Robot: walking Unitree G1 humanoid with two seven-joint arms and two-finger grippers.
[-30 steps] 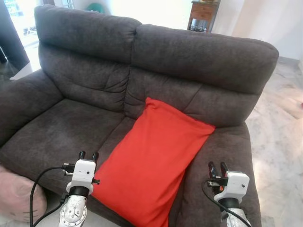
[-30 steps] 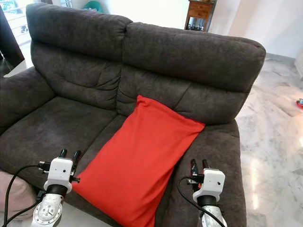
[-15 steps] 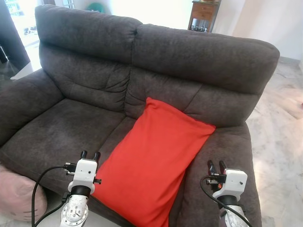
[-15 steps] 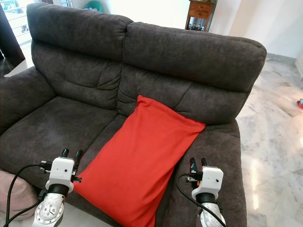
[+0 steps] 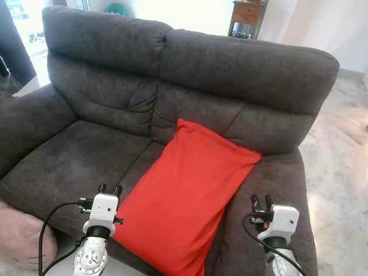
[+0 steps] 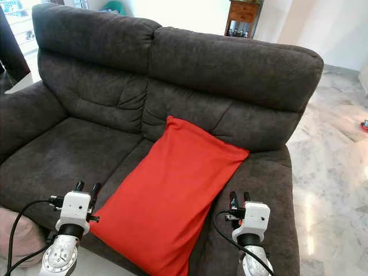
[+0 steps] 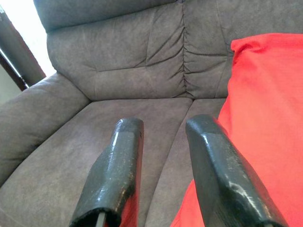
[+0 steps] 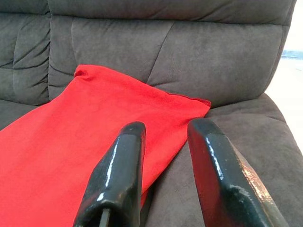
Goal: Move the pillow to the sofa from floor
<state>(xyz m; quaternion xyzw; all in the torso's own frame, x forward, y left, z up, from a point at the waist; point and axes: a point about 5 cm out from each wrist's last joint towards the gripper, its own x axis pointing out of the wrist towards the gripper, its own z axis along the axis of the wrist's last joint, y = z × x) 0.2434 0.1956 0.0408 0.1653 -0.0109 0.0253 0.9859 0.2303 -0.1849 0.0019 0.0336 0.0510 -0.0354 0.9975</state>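
Head views: pillow (image 5: pixel 187 198) lying aslant on sofa (image 5: pixel 103 144) right seat, far corner propped on backrest so likely stable; left gripper (image 5: pixel 109 188) and right gripper (image 5: pixel 261 201) near, flanking it, fingers parted, holding nothing.

A pale marble floor (image 5: pixel 339 149) gleams beside white walls, a wooden cabinet (image 5: pixel 246 18) standing behind.

We see the red pillow (image 5: pixel 187 198) lying flat at centre frame on the dark grey sofa (image 5: pixel 103 63), upper corner against the backrest, lower end apparently overhanging the seat's front edge at bottom centre.
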